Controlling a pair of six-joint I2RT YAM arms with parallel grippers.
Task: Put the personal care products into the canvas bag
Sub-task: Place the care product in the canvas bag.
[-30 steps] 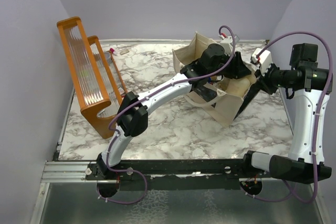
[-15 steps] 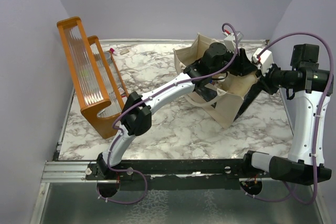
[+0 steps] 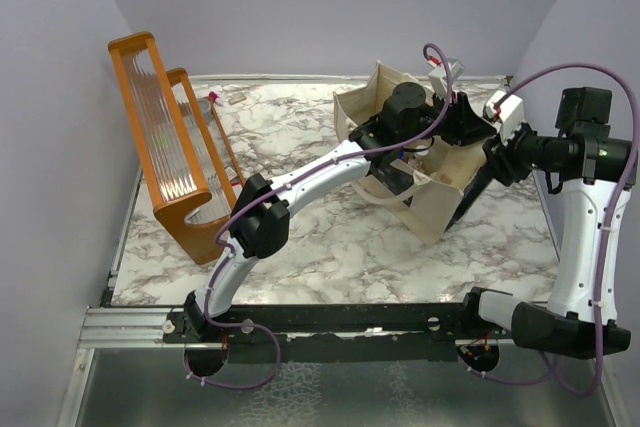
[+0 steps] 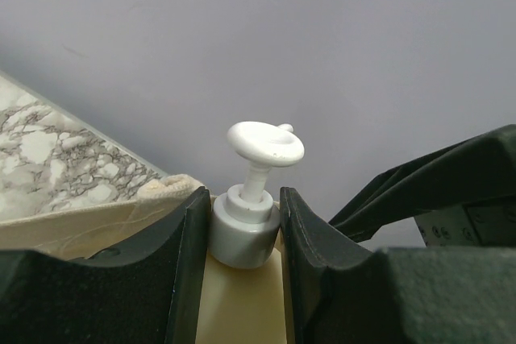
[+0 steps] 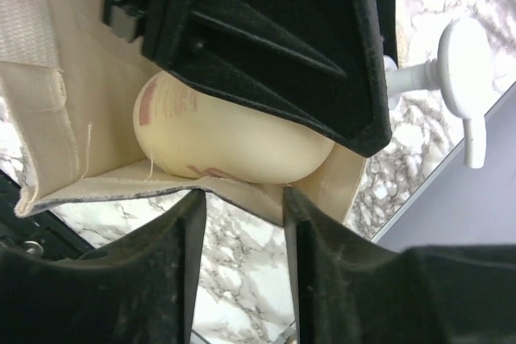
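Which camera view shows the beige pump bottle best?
The right wrist view: it shows the pump bottle most fully, with its rounded beige body and white pump head. The left wrist view gives only pump head and collar, clamped in the left gripper. In the top view that gripper hides part of it.

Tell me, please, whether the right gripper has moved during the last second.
Yes. In the top view the right gripper has shifted slightly rightward, toward the right edge of the table and further from the fixed orange rack.
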